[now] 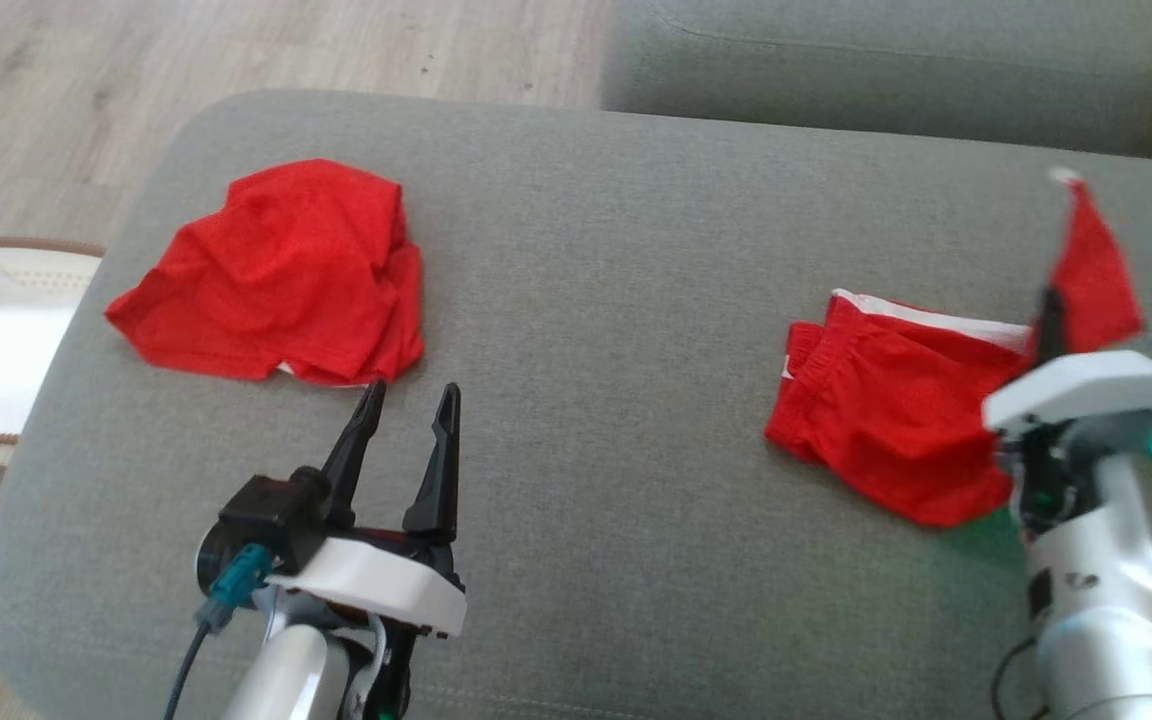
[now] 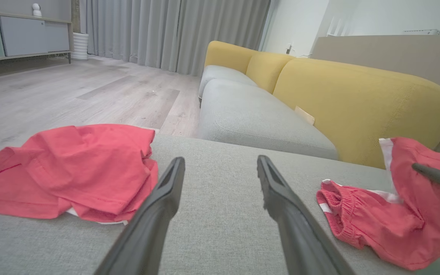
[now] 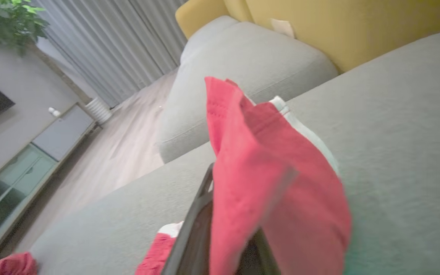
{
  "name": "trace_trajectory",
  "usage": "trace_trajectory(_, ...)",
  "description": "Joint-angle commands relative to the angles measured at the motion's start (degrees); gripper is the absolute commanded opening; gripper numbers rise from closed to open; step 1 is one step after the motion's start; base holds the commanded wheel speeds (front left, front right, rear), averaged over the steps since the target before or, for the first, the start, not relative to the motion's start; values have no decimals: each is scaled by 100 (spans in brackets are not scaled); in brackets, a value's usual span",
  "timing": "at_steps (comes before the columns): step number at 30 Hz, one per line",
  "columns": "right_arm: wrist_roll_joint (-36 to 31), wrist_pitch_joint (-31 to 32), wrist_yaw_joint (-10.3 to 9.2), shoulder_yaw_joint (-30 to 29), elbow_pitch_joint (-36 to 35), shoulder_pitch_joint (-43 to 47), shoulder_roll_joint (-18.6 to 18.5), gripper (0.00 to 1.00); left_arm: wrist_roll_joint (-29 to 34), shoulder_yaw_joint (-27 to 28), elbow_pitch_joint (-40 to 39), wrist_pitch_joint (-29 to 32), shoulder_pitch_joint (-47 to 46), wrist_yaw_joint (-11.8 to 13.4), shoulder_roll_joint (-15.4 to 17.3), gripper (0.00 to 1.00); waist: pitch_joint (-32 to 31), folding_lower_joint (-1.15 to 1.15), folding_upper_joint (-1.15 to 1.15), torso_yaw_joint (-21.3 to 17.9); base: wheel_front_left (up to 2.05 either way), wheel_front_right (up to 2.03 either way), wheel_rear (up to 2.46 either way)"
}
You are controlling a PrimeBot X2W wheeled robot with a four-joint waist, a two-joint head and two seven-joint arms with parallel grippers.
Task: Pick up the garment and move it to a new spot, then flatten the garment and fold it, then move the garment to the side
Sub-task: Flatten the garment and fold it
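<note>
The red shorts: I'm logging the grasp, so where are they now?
Head view: the red shorts lie at the right of the grey cushion, one corner pinched up by the right gripper, apart from the other red garment at left.

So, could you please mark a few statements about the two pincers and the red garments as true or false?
1. The right pincer is shut on a raised corner of the red shorts. True.
2. The left pincer grips the crumpled red garment. False: it is open and empty, beside that garment.
3. Both garments rest at least partly on the grey cushion. True.
4. The shorts are plain red all over. False: they carry white trim.
</note>
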Motion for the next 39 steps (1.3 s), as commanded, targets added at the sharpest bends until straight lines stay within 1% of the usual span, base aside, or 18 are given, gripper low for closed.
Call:
trace_trajectory(1, 94, -26, -5, 239, -213, -133, 56, 0, 44, 179, -173, -70, -147, -16, 36, 100, -10, 0, 0, 32, 0, 0, 0)
trace_trajectory(4, 604, -33, -5, 923, -419, 57, 58, 0, 47, 183, -167, -70, -138, -6, 36, 100, -24, 0, 0, 105, 0, 0, 0)
trace_trajectory(7, 870, -59, -5, 1314, -530, 235, 58, 0, 53, 195, -165, -70, -119, -10, 36, 100, -31, 0, 0, 181, 0, 0, 0)
trace_trajectory(18, 1169, -125, -5, 2089, -478, 469, 59, 0, 62, 220, -190, -70, -107, -5, 36, 100, 30, 0, 0, 311, 0, 0, 0)
trace_trajectory(23, 1238, -65, -5, 2473, -295, 505, 59, 0, 57, 217, -198, -70, -109, 16, 36, 100, 48, 0, 0, 297, 0, 0, 0)
trace_trajectory(24, 1165, -69, -5, 2562, -243, 510, 59, 95, 59, 223, -195, -70, -108, 18, 36, 100, 49, 0, 0, 286, 0, 0, 0)
trace_trajectory(25, 1144, -85, -5, 2645, -214, 514, 59, 100, 61, 228, -190, -70, -110, 17, 36, 100, 46, 0, 0, 277, 0, 0, 0)
trace_trajectory(29, 1393, -9, -5, 3250, -334, 590, 60, 100, 63, 261, -181, -70, -120, 23, 36, 100, 19, 0, 0, 216, 0, 0, 0)
trace_trajectory(31, 1532, 99, -5, 3637, -436, 659, 60, 100, 61, 275, -184, -70, -119, 25, 36, 100, 0, 0, 0, 167, 0, 0, 0)
trace_trajectory(34, 1802, 340, -5, 4069, -509, 760, 60, 100, 51, 278, -188, -70, -115, 27, 36, 100, -29, 0, 0, 88, 0, 0, 0)
trace_trajectory(36, 1994, 509, -5, 4293, -565, 801, 60, 100, 48, 288, -190, -70, -104, 30, 36, 100, -57, 0, 0, 19, 0, 0, 0)
trace_trajectory(39, 2049, 505, -5, 4468, -676, 773, 60, 100, 55, 321, -198, -70, -94, 37, 36, 100, -88, 0, 0, -123, 0, 0, 0)
